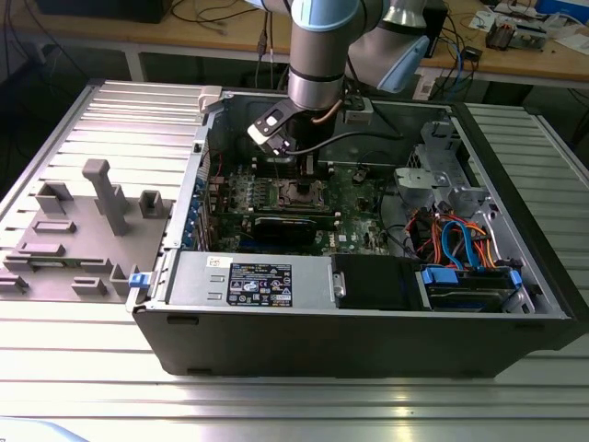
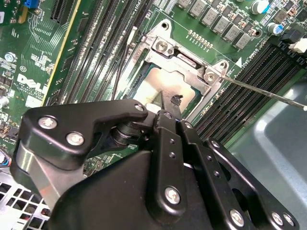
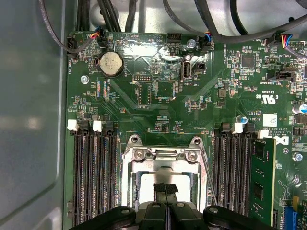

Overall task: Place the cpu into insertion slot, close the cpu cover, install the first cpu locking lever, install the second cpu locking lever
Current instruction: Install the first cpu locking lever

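Note:
The cpu lies flat in the socket on the green motherboard, its pale silvery top showing through the square opening of the cpu cover. The cover lies down over it. My gripper hangs just above the middle of the chip with its black fingers pressed together and nothing between them. In the exterior view the gripper reaches down into the open case over the socket. One thin wire locking lever sticks out free from a socket corner, and it runs slanted beside the socket.
Black memory slots flank the socket on both sides, one holding a green module. A long black card lies in front of the socket. Drive bays with blue and orange cables fill the exterior view's right. A grey fixture stands outside the case.

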Available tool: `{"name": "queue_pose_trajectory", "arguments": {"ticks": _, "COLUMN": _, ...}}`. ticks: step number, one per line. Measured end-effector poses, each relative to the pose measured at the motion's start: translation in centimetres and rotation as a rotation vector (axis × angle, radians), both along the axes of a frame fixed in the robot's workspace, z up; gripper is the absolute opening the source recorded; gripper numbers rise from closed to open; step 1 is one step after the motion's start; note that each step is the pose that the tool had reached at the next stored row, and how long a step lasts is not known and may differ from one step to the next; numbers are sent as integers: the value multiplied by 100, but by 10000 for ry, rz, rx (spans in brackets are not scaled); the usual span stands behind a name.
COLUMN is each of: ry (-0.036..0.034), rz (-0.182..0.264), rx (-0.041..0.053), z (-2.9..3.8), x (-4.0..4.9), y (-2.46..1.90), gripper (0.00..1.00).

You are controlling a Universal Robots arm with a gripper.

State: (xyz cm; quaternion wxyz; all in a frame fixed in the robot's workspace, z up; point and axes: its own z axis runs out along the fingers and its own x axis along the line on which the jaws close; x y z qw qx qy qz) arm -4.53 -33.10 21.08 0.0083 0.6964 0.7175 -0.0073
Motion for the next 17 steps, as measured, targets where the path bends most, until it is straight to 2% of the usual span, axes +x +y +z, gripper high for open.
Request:
{"name": "queue_pose_trajectory", "arguments": {"ticks": 4, "ry": -1, "rz": -6, "rx": 1, "z": 9, "x": 0, "y": 0, "gripper": 11}}
{"name": "queue_pose_trajectory", "arguments": {"ticks": 11, "ry": 0, "rz": 70, "rx": 1, "z": 123, "x": 0, "y": 0, "gripper": 11}}
{"name": "queue_pose_trajectory", "arguments": {"ticks": 13, "ry": -1, "rz": 234, "rx": 1, "z": 154, "x": 0, "y": 0, "gripper": 11}}
{"name": "queue_pose_trajectory", "arguments": {"ticks": 17, "ry": 0, "rz": 868, "rx": 1, "z": 155, "x": 0, "y": 0, "gripper": 11}}
